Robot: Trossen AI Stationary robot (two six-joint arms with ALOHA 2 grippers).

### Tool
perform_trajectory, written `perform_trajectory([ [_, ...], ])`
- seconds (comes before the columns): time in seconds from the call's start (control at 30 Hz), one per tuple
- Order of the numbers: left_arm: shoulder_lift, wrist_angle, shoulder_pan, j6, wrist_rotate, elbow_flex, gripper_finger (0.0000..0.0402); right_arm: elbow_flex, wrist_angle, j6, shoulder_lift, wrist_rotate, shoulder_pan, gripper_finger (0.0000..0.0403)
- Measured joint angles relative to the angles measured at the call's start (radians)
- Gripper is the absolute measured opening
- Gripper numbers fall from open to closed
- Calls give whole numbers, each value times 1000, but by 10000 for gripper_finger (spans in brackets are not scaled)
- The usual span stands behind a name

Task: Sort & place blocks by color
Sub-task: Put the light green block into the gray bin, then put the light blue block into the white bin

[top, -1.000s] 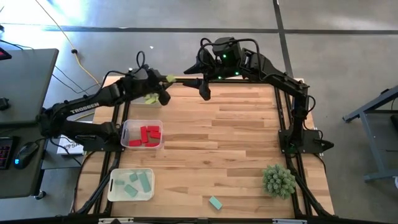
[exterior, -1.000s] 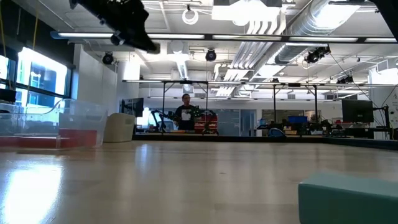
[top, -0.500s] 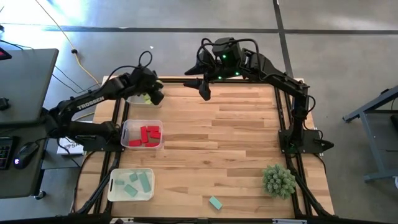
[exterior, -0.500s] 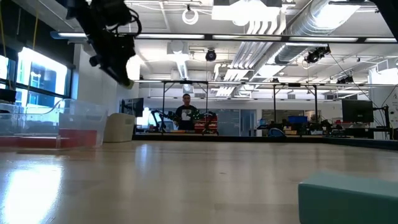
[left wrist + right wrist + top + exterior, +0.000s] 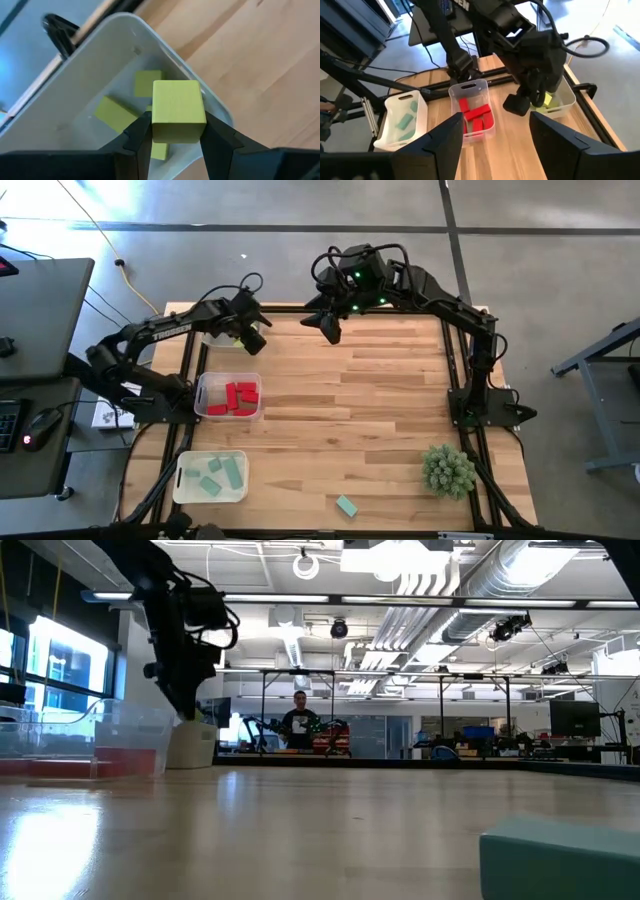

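My left gripper is shut on a yellow-green cube block. It hangs over the clear bin at the table's far left corner, where more yellow-green blocks lie. Nearer along the left edge stand a bin of red blocks and a bin of teal blocks. A lone teal block lies near the front edge. My right gripper hovers open, high over the far middle. My left gripper pinches the cube's two opposite side faces between its two fingers. The fingers slant steeply down from above. The cube is lifted clear, above the yellow-green blocks in the bin.
A spiky green plant ball sits at the near right. Bare wooden tabletop spreads across the middle and right. In the low view a person stands far back in the room.
My left gripper has come down toward the table's far left corner and tipped from nearly level to steeply downward, still carrying the cube, which now hangs over the yellow-green bin. My right gripper has stayed in place and rolled slightly.
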Motion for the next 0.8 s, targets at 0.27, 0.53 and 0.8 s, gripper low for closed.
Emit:
perform_trajectory([
  [0.27,34,2,0,46,-12,0,123,0,-30,-7,0,0,41,216],
  [0.53,34,2,0,71,-59,0,162,0,-46,-18,0,20,66,216],
  [0.8,35,-16,0,63,-61,0,188,0,-120,4,0,42,75,216],
])
